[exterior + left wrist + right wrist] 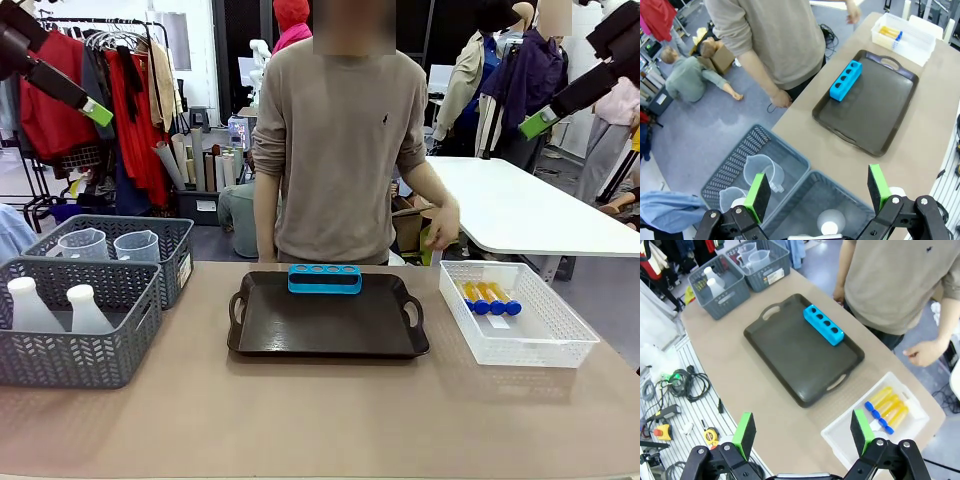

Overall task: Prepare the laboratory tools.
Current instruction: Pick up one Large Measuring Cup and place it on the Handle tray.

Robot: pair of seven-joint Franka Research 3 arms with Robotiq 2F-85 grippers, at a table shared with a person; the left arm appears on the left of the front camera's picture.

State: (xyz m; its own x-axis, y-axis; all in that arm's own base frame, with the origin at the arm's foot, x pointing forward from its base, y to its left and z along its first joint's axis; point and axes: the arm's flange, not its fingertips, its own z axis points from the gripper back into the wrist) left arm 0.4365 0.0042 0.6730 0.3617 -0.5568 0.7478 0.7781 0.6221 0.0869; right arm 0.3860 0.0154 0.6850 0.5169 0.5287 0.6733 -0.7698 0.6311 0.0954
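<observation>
Both pairs of jaws are seen spread wide, with nothing between them. The left gripper (818, 192) is held high over the left end of the table (320, 420), and the right gripper (802, 432) high over its right end. Four yellow tubes (489, 297) with blue caps are laid side by side in a white mesh basket (560, 345) at the right. A dark tray (330, 335) is placed in the middle, with a blue rack (325, 279) on its far side. At the left, two clear beakers (137, 246) are stood in the farther grey basket (178, 262), and two white flasks (88, 312) in the nearer grey basket (70, 355). A person (340, 140) is seen behind the table.
</observation>
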